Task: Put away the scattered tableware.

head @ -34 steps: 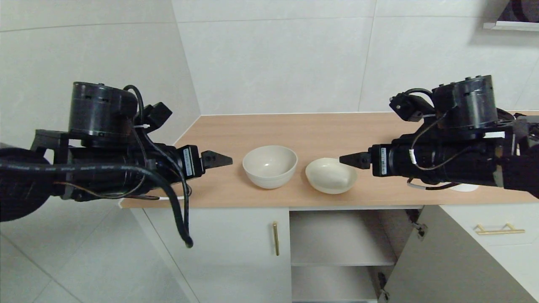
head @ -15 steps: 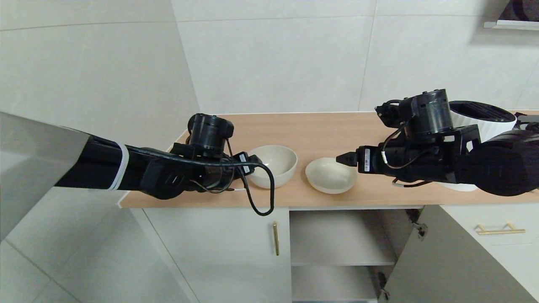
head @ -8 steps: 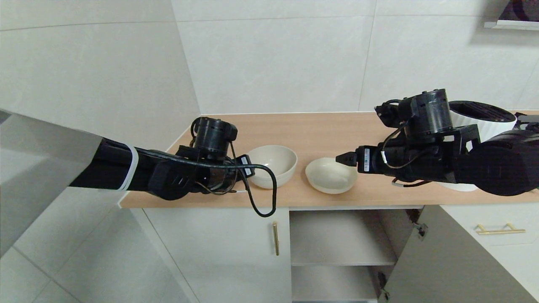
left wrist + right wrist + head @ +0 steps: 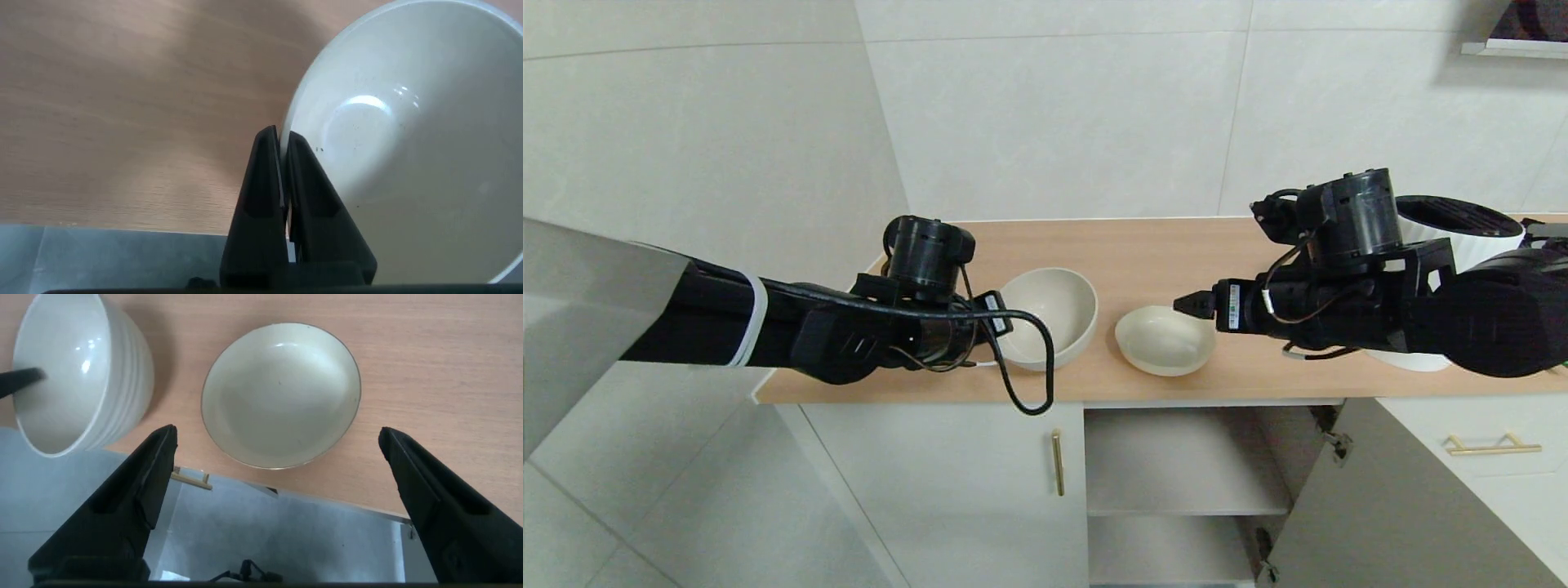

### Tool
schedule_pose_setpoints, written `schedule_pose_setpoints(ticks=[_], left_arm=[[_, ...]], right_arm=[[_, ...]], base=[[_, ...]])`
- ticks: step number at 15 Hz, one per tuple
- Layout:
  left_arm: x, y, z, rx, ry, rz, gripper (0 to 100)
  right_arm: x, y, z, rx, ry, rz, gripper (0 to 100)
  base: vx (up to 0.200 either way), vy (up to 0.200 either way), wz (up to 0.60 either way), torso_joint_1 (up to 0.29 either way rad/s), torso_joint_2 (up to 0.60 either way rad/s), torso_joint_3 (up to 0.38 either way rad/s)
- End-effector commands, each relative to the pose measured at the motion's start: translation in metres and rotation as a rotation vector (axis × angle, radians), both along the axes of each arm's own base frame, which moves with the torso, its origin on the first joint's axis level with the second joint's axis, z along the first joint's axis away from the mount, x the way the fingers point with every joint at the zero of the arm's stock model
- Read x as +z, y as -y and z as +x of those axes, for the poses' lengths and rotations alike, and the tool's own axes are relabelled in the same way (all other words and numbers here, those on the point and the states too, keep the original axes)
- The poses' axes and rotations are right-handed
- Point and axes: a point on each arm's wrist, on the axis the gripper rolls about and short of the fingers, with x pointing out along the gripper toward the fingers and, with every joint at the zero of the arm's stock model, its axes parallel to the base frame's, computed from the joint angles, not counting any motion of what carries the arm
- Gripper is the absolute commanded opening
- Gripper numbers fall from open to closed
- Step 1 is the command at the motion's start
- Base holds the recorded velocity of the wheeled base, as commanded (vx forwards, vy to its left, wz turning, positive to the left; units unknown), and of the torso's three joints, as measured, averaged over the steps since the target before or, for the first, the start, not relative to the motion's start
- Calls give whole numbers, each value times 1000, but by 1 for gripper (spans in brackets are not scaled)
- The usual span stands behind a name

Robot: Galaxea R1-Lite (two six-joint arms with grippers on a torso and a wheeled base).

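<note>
Against tiled wall (image 4: 1054,122), wooden countertop (image 4: 1160,253), shallow bowl (image 4: 1165,341)

1. No text, number or sign can be read.
2. A white sticker (image 4: 1235,305) on the right arm, well right of the deep bowl (image 4: 1049,314), carries print too small to read.
3. A second sticker (image 4: 992,302) on the left arm, at the deep bowl's left rim, is equally illegible.

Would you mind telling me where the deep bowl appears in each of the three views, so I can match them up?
Head view: the deep bowl is tilted, left of the shallow bowl on the wooden countertop.
Left wrist view: deep bowl, its rim pinched by the left gripper.
Right wrist view: deep bowl, beside the shallow bowl.
Shared landmark: the wooden countertop.
</note>
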Motion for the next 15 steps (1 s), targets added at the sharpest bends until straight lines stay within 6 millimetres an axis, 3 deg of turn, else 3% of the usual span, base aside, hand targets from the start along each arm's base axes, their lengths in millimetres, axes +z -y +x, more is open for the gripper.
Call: schedule_pose_setpoints(ticks=[1,4,8,12,15], left_arm=[[8,-2,-4,0,16,-8,0],[16,-5,-12,-4,28,-13,0],[19,-8,-18,-11,29,-10,0],[19,-8,-19,-11,30,-10,0],[18,-9,-19,-11,26,-8,0]], right_arm=[[-3,-1,2,-1,-8,-5,100],[-16,-7,13,-21,-31,-29,100],[-52,-21,44,-135,-64,-121,100],[-71,-19,57,-177,-93,-156,100],[-75,-14,66,-204,-94,-158,100]], base=[[0,0,0,0,0,0],[0,0,0,0,0,0],[0,0,0,0,0,0],[0,0,0,0,0,0],[0,0,0,0,0,0]])
